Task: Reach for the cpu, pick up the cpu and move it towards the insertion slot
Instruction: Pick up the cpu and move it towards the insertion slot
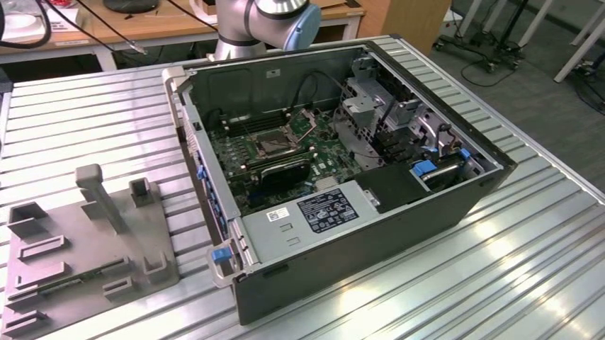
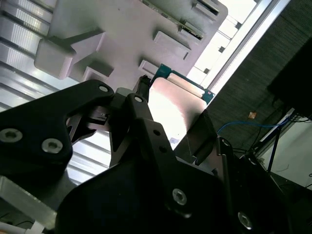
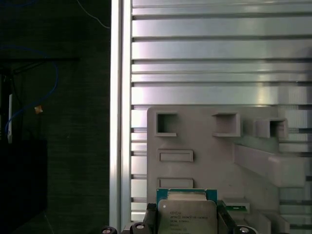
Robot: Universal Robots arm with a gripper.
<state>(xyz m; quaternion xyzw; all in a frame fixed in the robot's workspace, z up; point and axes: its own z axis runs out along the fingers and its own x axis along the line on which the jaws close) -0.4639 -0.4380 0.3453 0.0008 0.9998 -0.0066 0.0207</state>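
The cpu (image 3: 187, 220), a silvery square chip with a green rim, sits between the two black fingers of my gripper (image 3: 186, 210), which is shut on its opposite edges. In the second wrist view the cpu (image 2: 178, 97) shows bright between the fingers of the gripper (image 2: 173, 111). It hangs above the grey fixture plate (image 3: 204, 156), near the plate's edge. The insertion slot (image 1: 271, 144), a dark square socket with a metal frame, lies on the motherboard inside the open computer case (image 1: 454, 212).
The grey fixture plate (image 1: 85, 241) with upright blocks lies on the ribbed metal table (image 1: 529, 269) at the exterior view's left. The arm's base (image 1: 248, 28) stands behind the case. A grey labelled box (image 1: 317, 212) and drive cages (image 1: 378, 106) flank the motherboard.
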